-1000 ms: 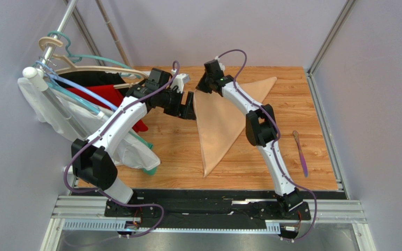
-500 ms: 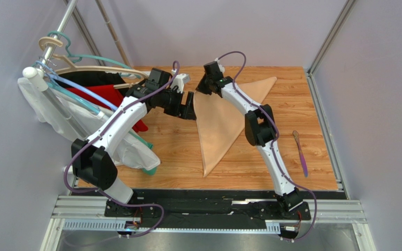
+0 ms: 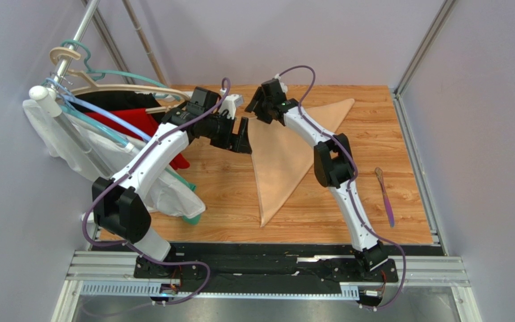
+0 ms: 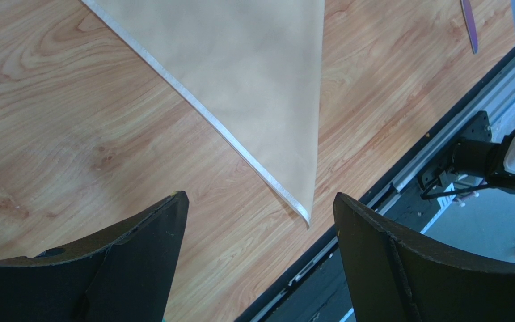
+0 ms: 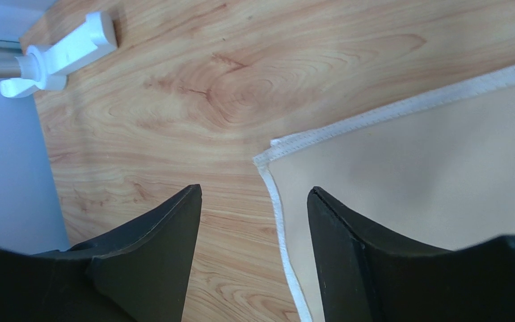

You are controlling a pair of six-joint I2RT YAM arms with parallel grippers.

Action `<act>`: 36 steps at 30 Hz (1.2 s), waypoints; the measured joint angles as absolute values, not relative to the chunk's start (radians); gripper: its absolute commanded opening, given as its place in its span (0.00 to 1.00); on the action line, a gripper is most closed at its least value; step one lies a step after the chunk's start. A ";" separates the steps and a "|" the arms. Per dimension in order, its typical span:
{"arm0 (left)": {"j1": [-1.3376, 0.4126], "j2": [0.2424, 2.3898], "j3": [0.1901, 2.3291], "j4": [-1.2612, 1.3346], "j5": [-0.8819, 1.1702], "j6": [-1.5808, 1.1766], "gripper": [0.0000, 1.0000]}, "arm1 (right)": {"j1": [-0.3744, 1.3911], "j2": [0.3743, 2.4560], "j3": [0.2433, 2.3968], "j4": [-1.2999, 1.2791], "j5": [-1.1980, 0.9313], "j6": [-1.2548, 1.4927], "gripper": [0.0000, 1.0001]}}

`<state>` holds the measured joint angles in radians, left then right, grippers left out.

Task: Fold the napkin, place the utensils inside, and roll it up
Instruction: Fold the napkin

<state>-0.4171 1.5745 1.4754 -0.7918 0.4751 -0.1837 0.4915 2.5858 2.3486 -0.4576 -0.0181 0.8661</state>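
The napkin (image 3: 287,151) lies flat on the wooden table, folded into a peach triangle with its long tip pointing to the near edge. My right gripper (image 3: 255,113) hovers open over the napkin's far left corner (image 5: 273,151), and nothing is between its jaws (image 5: 255,191). My left gripper (image 3: 245,139) is open just left of the napkin's left edge. In the left wrist view it (image 4: 260,196) is empty, with the napkin's hemmed edge (image 4: 240,67) ahead of it. The utensils (image 3: 385,194), purple and tan, lie near the right edge; a purple tip (image 4: 470,23) shows.
A clothes rack with hangers and white, red and black garments (image 3: 106,134) fills the left side. Its white foot (image 5: 59,54) rests on the table beyond the napkin corner. A black and metal rail (image 3: 273,258) runs along the near edge. Grey walls close in the table.
My right gripper has opened and let go of the napkin's far left corner, which now lies flat. The left arm has not moved.
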 measured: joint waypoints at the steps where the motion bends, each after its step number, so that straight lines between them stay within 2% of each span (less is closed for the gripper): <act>1: -0.417 1.575 1.477 -0.793 0.476 -0.184 0.89 | 0.490 2.577 2.327 -0.447 -0.019 0.859 0.63; 6: -0.417 1.576 1.478 -0.793 0.479 -0.183 0.89 | 0.475 2.439 2.106 -0.445 -0.004 0.819 0.63; 12: -0.419 1.577 1.478 -0.793 0.480 -0.183 0.88 | 0.390 2.101 1.729 -0.450 0.030 0.770 0.63; 18: -0.467 1.583 1.478 -0.793 0.461 -0.175 0.88 | 0.229 1.840 1.555 -0.469 0.066 0.724 0.58; 23: -0.561 1.608 1.478 -0.792 0.433 -0.168 0.88 | 0.137 1.808 1.530 -0.516 0.099 0.673 0.52; 36: -0.707 1.648 1.475 -0.784 0.356 -0.175 0.87 | 0.130 1.950 1.512 -0.614 0.099 0.631 0.45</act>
